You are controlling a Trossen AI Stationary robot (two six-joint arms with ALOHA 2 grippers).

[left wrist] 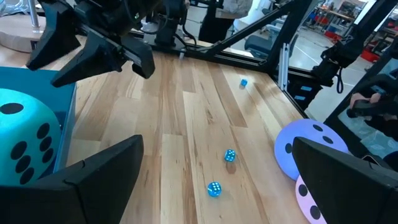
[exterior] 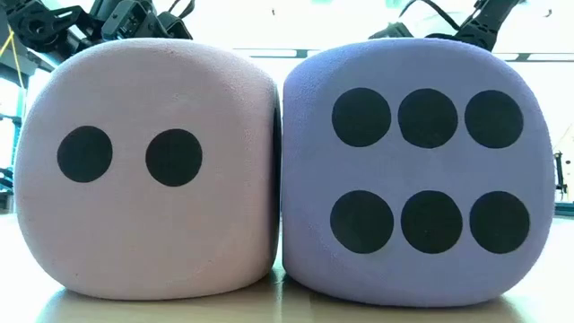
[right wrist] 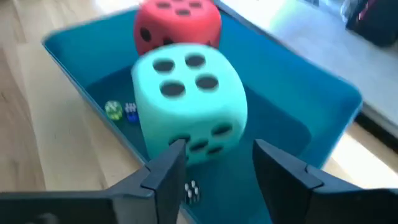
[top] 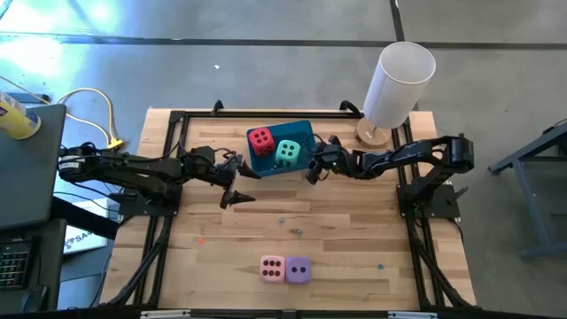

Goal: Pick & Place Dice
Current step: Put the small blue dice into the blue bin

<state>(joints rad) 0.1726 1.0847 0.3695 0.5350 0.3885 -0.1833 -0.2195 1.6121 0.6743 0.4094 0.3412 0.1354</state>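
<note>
A blue bin [top: 304, 129] sits on the table's far middle. In it rest a red die [top: 260, 140] and a teal die [top: 288, 153], side by side on the bin's floor. My right gripper [right wrist: 217, 149] reaches over the bin's near right corner from the table's right, open, its fingertips just short of the teal die [right wrist: 186, 93]. My left gripper [top: 232, 190] hangs open left of the bin, holding nothing. A pink die [top: 273, 268] and a purple die [top: 299, 270] stand side by side near the front edge. My right gripper has its fingertips over the bin's near right corner, clear of the teal die, slanting down from the table's right. The die sits on the bin's floor, wider than the gap between the fingers.
A white cylinder [top: 399, 80] on a wooden foot stands at the far right corner. Tiny blue dice [left wrist: 229, 155] [left wrist: 214, 188] lie on the bare wood mid-table, and tiny dice [right wrist: 121, 111] lie in the bin. The pink [exterior: 143, 170] and purple [exterior: 417, 170] dice fill the low view.
</note>
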